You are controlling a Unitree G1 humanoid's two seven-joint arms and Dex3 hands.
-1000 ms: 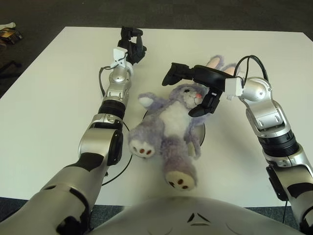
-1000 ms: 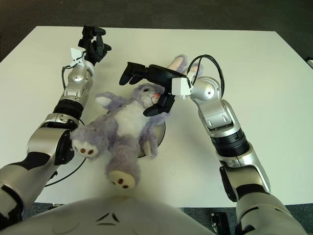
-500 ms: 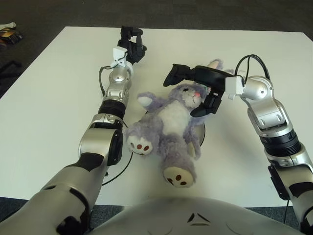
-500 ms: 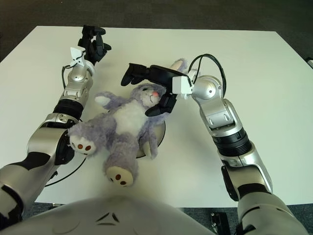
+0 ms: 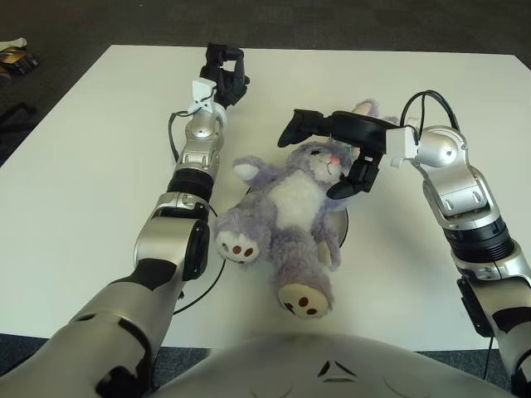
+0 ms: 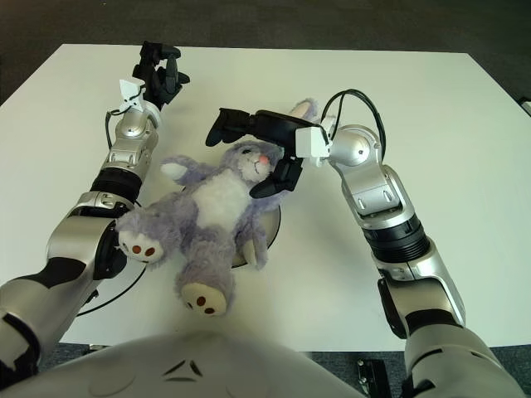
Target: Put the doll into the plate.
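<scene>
A purple and white plush bunny doll [image 5: 286,207] lies on its back in the middle of the table, feet toward me. Its body covers a white plate with a black rim [image 5: 345,225], of which only the left and right edges show. My right hand [image 5: 328,157] hovers at the doll's head with its fingers spread, one long finger [image 5: 300,124] over the head and the thumb beside the cheek. It does not grip the doll. The doll's ears show behind this hand. My left hand [image 5: 224,70] is stretched out at the far left of the table, fingers relaxed and empty.
The white table [image 5: 83,166] ends at the near edge below the doll's feet, with dark floor beyond its far edge. A thin black arc [image 5: 207,282] lies on the table by my left forearm. A cable loops over my right wrist [image 5: 423,108].
The doll has hardly moved on the plate. My right hand has barely moved and is still at the head. The left arm has not moved.
</scene>
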